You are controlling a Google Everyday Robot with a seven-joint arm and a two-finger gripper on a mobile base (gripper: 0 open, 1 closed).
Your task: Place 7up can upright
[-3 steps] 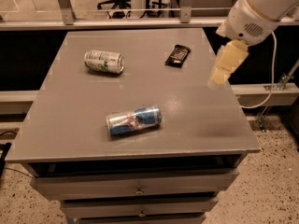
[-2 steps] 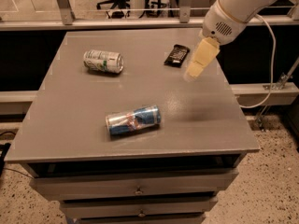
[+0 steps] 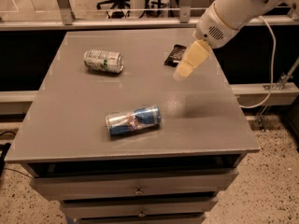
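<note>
The blue-and-silver can [image 3: 133,120] lies in front of the tool [image 3: 187,64], a likely wrong pick. The tool hangs above the tabletop [image 3: 70,106]; whether it is open or closed cannot be told. The 7up can [image 3: 103,61] lies on its side, well apart to the tool's left in view, and may roll if nudged

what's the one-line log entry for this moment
gripper: raised at far right, by dark packet | 7up can: on its side, far left, not held | blue can: on its side, near front | task: not done

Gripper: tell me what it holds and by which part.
Nothing. The gripper hangs empty over the right rear of the table, near a dark packet; the 7up can lies on its side at left rear, apart from it.
</note>
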